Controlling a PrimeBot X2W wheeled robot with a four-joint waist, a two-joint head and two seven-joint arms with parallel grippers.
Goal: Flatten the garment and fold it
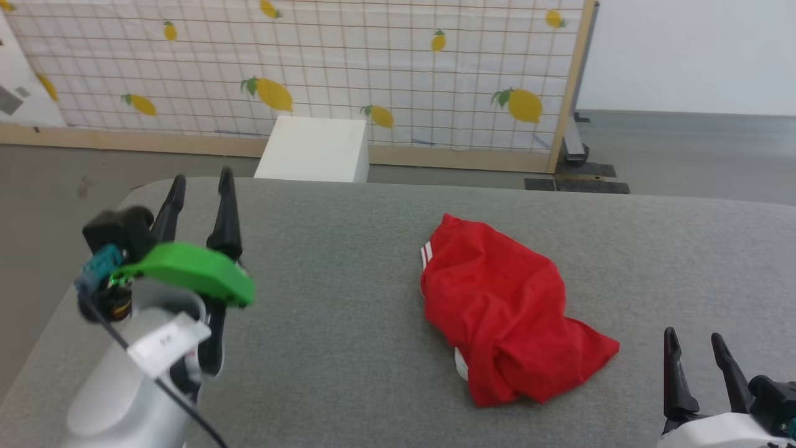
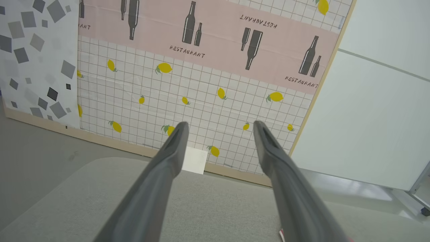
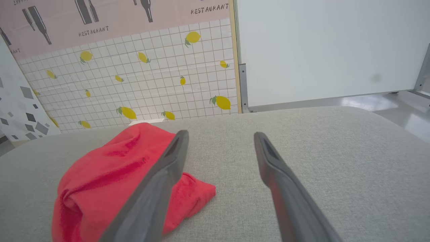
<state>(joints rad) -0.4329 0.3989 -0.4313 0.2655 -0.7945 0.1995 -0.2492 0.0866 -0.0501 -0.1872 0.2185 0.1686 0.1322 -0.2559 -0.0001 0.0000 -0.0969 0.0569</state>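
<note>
One garment (image 1: 504,305), one left claw (image 1: 203,174), one right claw (image 1: 693,334), one white box (image 1: 314,149).

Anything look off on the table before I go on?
Only the shirt: it lies bunched in a crumpled heap right of the middle of the table, folded over itself, with striped trim poking out at its far-left edge. The left gripper and right gripper are open, apart from it. Nothing looks torn or spilled.
</note>
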